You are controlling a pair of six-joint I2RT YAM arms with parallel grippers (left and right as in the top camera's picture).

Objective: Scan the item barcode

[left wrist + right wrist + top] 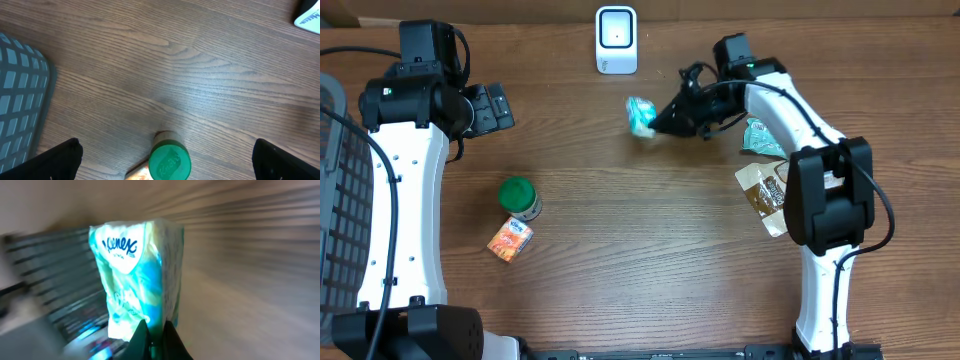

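Right gripper [661,119]: clenched, grasping the tissue pack [640,115] by one end. Seen from overhead, pack sticking out of the fingertips toward the left and lifted off the table [650,290]. Placed a little below and to the right of the white scanner [616,40], near to it but not touching.

In the right wrist view, very blurred: pack standing upright above the two dark fingertips [142,337], pinched between them at its lower edge. White and turquoise wrapper, with the word "Kleenex" printed near the top. Not possible to tell where the barcode sits on the wrapper.

Left gripper [498,106]: released, spread wide, grasping nothing. Far at the left side of the table, well apart from the pack and from the scanner. In the left wrist view, only the tips of its black fingers at the two lower corners, with bare wood between them and the green-lidded jar [170,161] at the bottom edge.

Elsewhere on the table: the jar standing upright at the lower left, with a small orange box [510,240] just beside it. At the right, near the right arm, a green packet [760,137] and a brown packet [765,190], both lying flat and well apart from the pack. At the left edge, a grey mesh basket [340,190].
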